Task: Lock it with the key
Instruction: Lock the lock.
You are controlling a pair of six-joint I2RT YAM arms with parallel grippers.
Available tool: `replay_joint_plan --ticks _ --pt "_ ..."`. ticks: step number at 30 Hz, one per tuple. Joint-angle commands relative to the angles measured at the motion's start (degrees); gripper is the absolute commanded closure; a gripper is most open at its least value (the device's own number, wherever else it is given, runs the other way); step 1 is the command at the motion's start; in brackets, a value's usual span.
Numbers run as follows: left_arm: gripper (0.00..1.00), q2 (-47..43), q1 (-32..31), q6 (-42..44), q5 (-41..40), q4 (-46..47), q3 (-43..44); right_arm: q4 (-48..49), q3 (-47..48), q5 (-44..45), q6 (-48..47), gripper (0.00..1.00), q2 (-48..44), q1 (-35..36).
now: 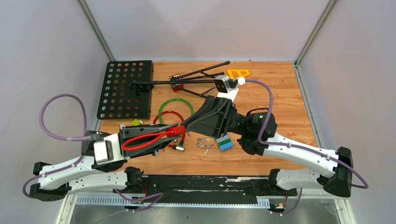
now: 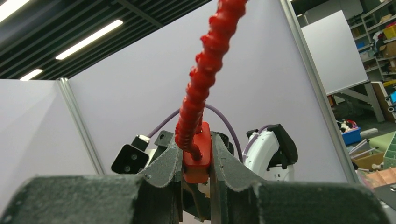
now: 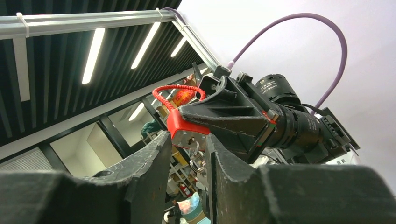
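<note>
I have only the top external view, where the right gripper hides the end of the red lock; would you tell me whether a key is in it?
Observer: Yes. In the right wrist view a key sticks out of the end of the red lock, and a ring hangs from it.
Operator: Thank you. Is it gripped yet?
Observer: Not that I can see. The right gripper has one finger on each side of the key, with a gap showing between them and no visible contact.
</note>
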Motion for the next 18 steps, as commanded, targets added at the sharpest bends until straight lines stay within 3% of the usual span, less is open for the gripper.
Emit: replay_joint_plan --ticks 1,7,10,14,18 --pt "1.00 -0.1 0.1 1.5 -1.6 2.8 0.0 3.0 2.9 -1.9 0.0 0.66 0.6 0.7" --pt "1.00 0.1 0.1 1.6 -3.3 3.8 -0.1 2.8 2.8 -2.1 -0.9 0.72 0.6 0.7" --pt "1.00 0.2 0.1 1.6 -4.4 4.2 -0.1 1.5 2.9 -2.1 -2.2 0.87 0.4 0.8" --pt "1.00 0.5 0.1 1.5 -5.2 4.6 -0.4 0.6 3.3 -2.2 -4.0 1.00 0.0 0.8" --pt "1.00 0.7 0.1 1.2 -7.2 4.8 -0.7 -1.1 3.2 -1.7 -6.9 1.00 -1.1 0.9"
